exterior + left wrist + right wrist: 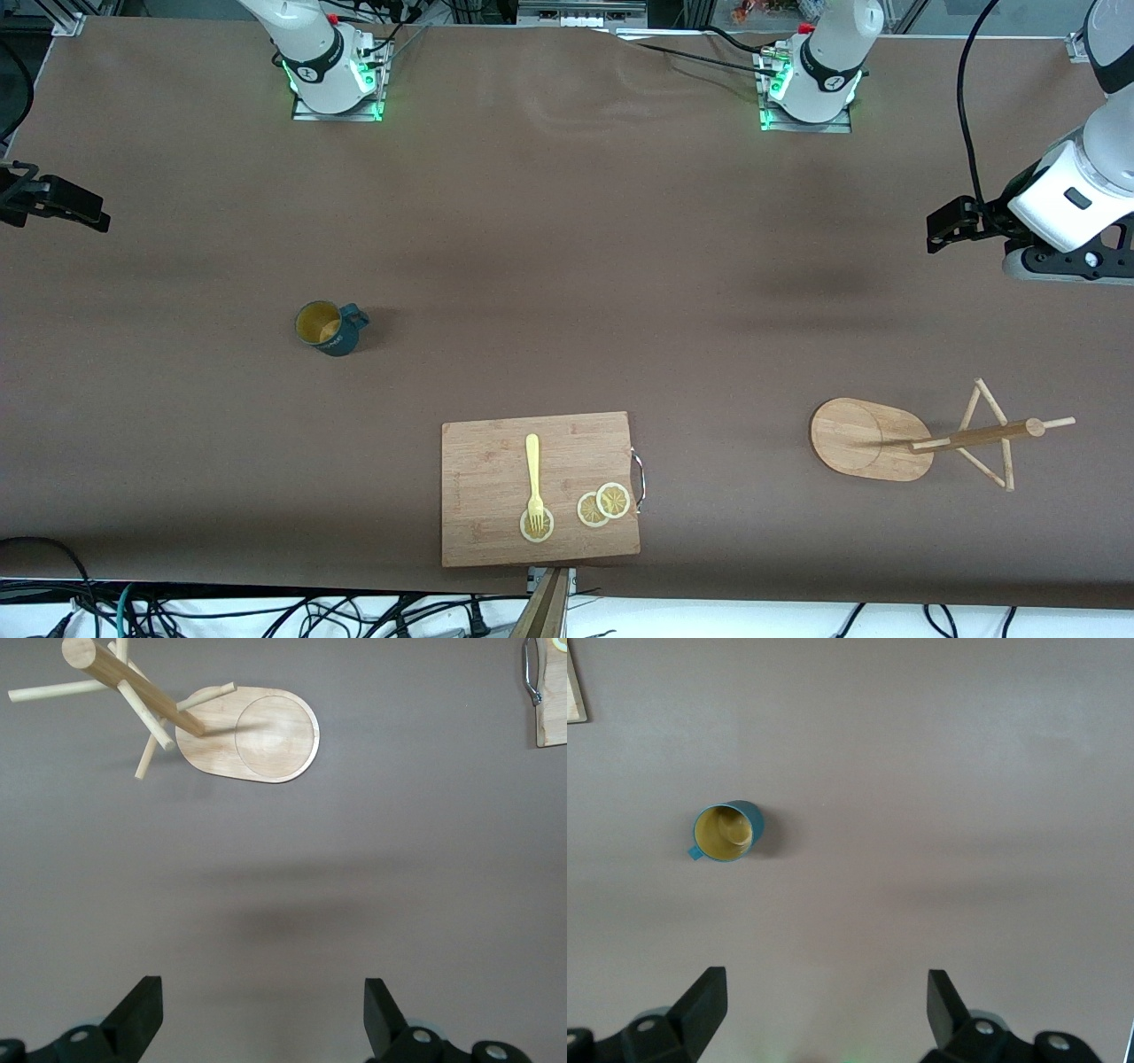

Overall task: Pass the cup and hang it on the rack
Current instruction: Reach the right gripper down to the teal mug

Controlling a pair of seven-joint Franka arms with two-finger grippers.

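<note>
Small, rigid, light-looking cup (330, 328) stands upright on the counter (567, 266) toward my right arm's end; I would pinch its rim, my right gripper (824, 1010) and left gripper (261, 1014) both spread, high over the counter.

The right gripper (53, 202) pokes in at the front view's edge near the cup (330, 328), its arm cut off, and that cup's pale lettering is too small to read. In the left wrist view only a corner of the cutting board (551, 691) shows. On that board, the pale slices (603, 505) are lemon.
</note>
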